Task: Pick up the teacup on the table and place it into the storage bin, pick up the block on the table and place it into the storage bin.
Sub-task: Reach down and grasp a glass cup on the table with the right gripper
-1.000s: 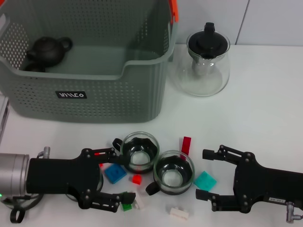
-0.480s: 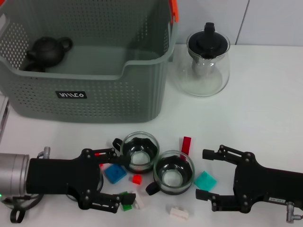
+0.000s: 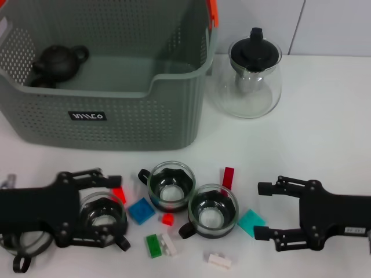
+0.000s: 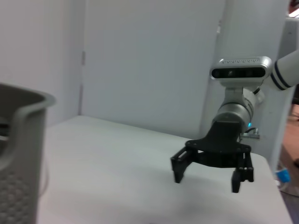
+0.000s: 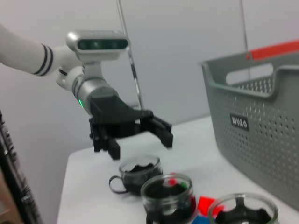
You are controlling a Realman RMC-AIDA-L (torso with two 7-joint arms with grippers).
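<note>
Four glass teacups stand at the table's front: two on the left (image 3: 103, 217), one in the middle (image 3: 171, 185), one to its right (image 3: 213, 210). My left gripper (image 3: 113, 211) is open over the inner left teacup, one finger on each side; in the right wrist view the left gripper (image 5: 140, 145) hangs just above that cup (image 5: 135, 171). My right gripper (image 3: 262, 211) is open and empty beside a teal block (image 3: 251, 222). Blue (image 3: 141, 211), red (image 3: 228, 176), green (image 3: 153, 245) and white (image 3: 219, 260) blocks lie around the cups. The grey storage bin (image 3: 145, 124) stands behind.
A dark teapot (image 3: 58, 62) lies inside the bin. A glass teapot with a black lid (image 3: 254, 72) stands to the bin's right. The left wrist view shows the right gripper (image 4: 207, 181) far off and the bin's corner (image 4: 23, 140).
My left arm has drawn back to the left, uncovering the inner left teacup, and its gripper now straddles it. My right gripper has shifted slightly right.
</note>
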